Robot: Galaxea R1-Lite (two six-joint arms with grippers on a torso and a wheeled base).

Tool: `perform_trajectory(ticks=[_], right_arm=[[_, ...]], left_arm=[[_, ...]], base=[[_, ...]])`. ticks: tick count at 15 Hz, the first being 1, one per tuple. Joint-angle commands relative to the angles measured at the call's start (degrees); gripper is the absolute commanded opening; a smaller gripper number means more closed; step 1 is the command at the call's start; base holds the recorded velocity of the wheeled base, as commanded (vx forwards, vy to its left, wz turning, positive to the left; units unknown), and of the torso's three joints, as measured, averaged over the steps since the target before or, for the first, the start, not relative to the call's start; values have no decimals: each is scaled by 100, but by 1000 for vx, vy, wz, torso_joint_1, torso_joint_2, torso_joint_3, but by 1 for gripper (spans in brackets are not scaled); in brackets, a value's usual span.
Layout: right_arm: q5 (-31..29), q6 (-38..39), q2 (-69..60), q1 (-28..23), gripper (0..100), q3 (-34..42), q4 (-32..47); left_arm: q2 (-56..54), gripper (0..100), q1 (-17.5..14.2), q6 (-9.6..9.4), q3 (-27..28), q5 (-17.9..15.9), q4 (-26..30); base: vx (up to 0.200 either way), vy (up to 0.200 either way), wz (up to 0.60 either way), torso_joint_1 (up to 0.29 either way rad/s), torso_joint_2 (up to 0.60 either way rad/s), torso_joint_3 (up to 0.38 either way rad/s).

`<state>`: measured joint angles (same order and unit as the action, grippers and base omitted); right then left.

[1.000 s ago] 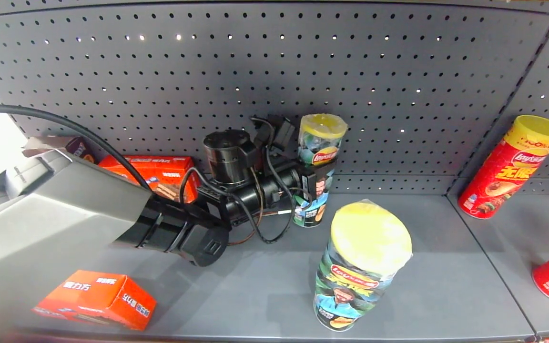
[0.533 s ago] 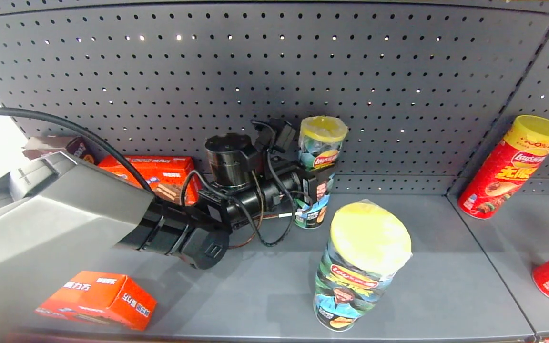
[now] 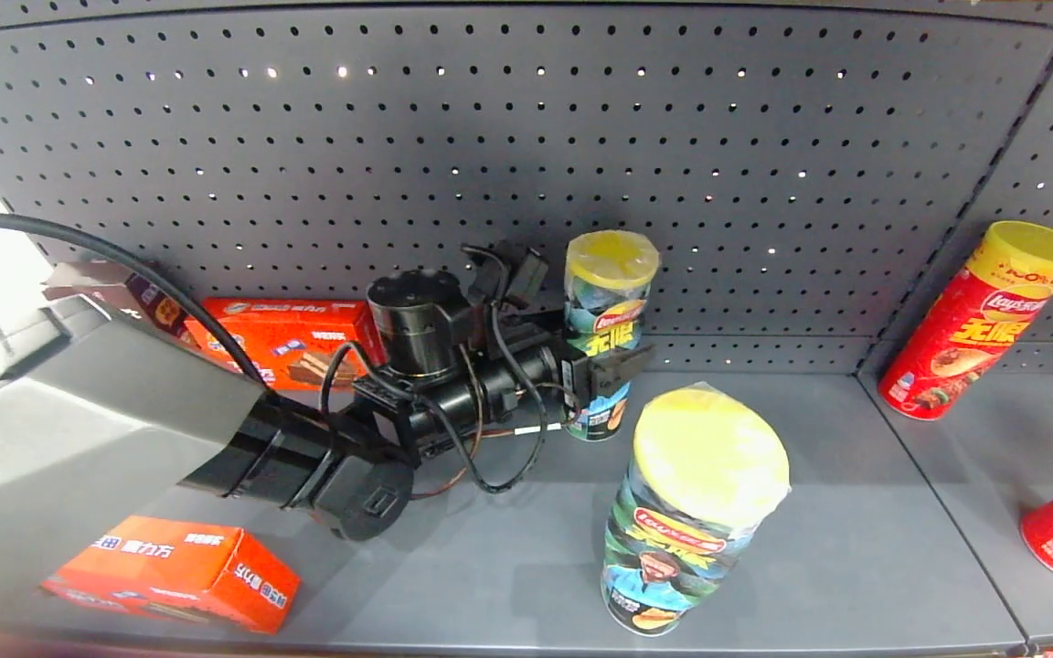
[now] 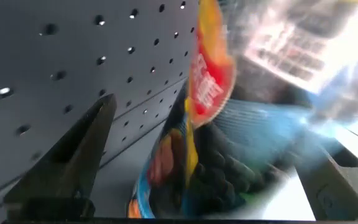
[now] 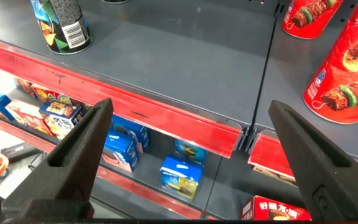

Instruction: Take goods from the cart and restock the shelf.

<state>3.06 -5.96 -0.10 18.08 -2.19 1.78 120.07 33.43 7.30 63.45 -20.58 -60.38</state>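
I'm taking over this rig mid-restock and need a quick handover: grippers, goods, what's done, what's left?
Left gripper: open, straddling the rear chip can, which stands upright on the shelf by the pegboard.
Right gripper: open, empty, in front of the shelf edge.
Done: that can and the front chip can are shelved.
Left: probably back the left arm out, then fetch more goods.

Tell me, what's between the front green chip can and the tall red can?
Nothing stands there. In the head view, only bare grey shelf, crossed by a seam, lies between the green can and the red can.
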Motion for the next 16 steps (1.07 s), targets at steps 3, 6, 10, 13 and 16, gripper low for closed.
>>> perform_trajectory(ticks=[3,6,10,13,16], right_arm=[[2,-2,10,3,100,0,-2],[2,-2,10,3,100,0,-2],[2,7,10,3,100,0,-2],[2,16,10,3,100,0,7],[10,16,10,3,100,0,7]], left_arm=[[-581,100,-187,-18,-500,1,0],[-774,100,-266,-194,-782,1,17],[-783,100,-310,-651,-826,291,272],[-853,100,-302,-985,-782,669,677],[-906,100,-302,-1011,-799,695,685]], base=[[0,0,0,0,0,0],[0,0,0,0,0,0],[0,0,0,0,0,0],[0,0,0,0,0,0],[0,0,0,0,0,0]])
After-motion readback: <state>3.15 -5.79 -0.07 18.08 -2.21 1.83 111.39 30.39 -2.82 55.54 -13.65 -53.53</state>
